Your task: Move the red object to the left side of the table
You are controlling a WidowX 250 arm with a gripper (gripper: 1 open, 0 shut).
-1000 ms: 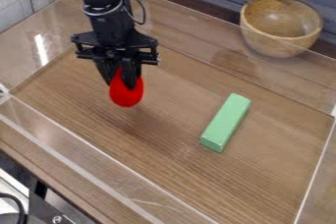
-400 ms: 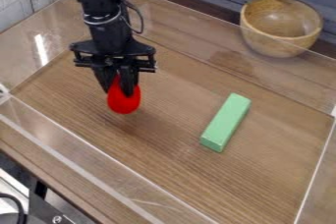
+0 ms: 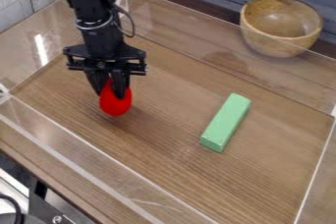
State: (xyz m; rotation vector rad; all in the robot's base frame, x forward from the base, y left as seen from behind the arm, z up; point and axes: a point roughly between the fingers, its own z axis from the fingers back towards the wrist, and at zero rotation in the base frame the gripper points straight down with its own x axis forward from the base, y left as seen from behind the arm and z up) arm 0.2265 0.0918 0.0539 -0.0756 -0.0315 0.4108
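Gripping the red object (image 3: 116, 100), the gripper (image 3: 114, 89) hangs low over the table's (image 3: 157, 159) left half. A green block (image 3: 225, 122) lies well right; a wooden bowl (image 3: 280, 26) sits far right.

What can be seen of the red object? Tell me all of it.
The red object is a small, matte, rounded toy. Its top is hidden between the fingers of the black tool, which is shut on it from above. It sits low over the left part of the wooden table; whether it touches the surface is unclear.
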